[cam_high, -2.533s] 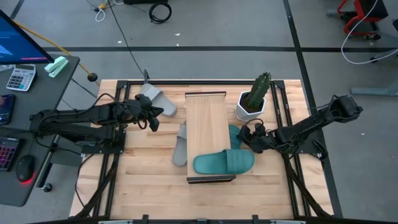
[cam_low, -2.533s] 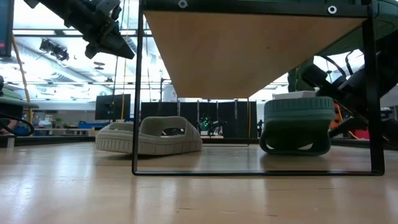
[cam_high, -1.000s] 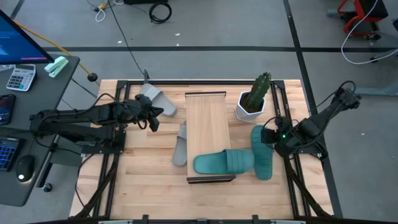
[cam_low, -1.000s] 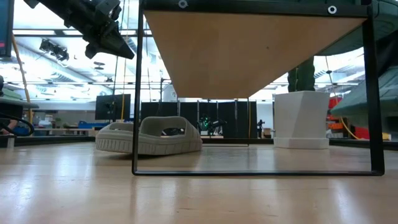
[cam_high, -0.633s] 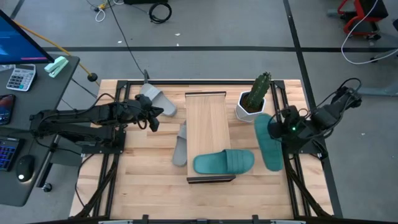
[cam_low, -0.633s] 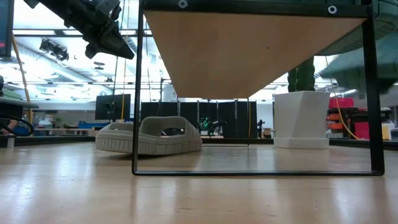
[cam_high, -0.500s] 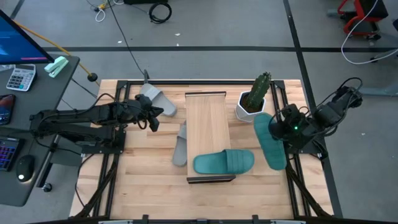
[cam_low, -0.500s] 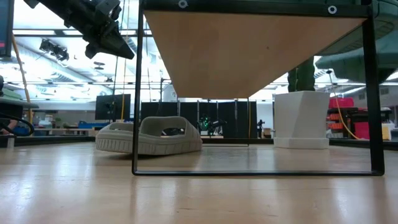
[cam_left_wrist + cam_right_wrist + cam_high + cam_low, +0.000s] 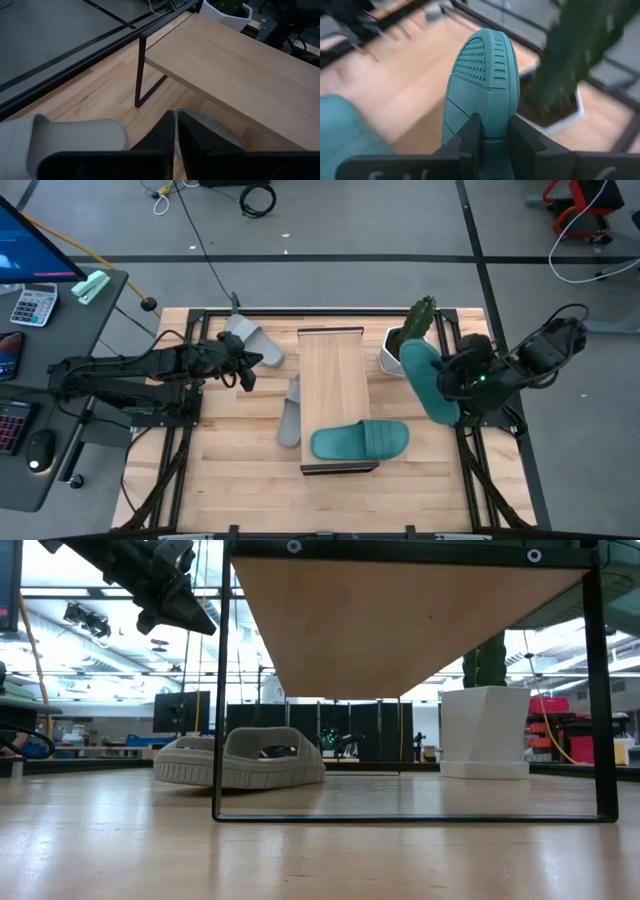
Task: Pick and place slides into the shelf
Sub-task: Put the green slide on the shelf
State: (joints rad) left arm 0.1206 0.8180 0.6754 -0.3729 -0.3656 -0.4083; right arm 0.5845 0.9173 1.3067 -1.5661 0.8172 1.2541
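The shelf [image 9: 333, 375] stands mid-table, and one teal slide [image 9: 360, 440] lies across its top at the near end. My right gripper [image 9: 452, 377] is right of the shelf, shut on the second teal slide [image 9: 424, 380], which is up in the air beside the cactus pot. One grey slide [image 9: 254, 340] lies on the table far-left of the shelf. The other grey slide [image 9: 290, 412] lies along the shelf's left side, partly under it. My left gripper [image 9: 243, 372] hovers shut between the two grey slides, touching nothing. My right gripper pinches the teal slide across the thickness of its sole between the two fingers [image 9: 470, 136]. The ribbed sole faces the wrist camera, and one rounded end [image 9: 485, 50] sticks out past the fingers. The slide is lifted clear and tilted.
A white pot with a cactus [image 9: 405, 345] stands at the shelf's far-right corner, close to the held slide. The table's black frame rails [image 9: 470, 450] run along the left and right edges. Bare boards [image 9: 230, 460] lie near-left of the shelf.
My right gripper has carried the teal slide upward and toward the far edge, from beside the shelf's middle to beside the cactus pot. The slide has tipped from lying flat to tilted and has risen out of the low view.
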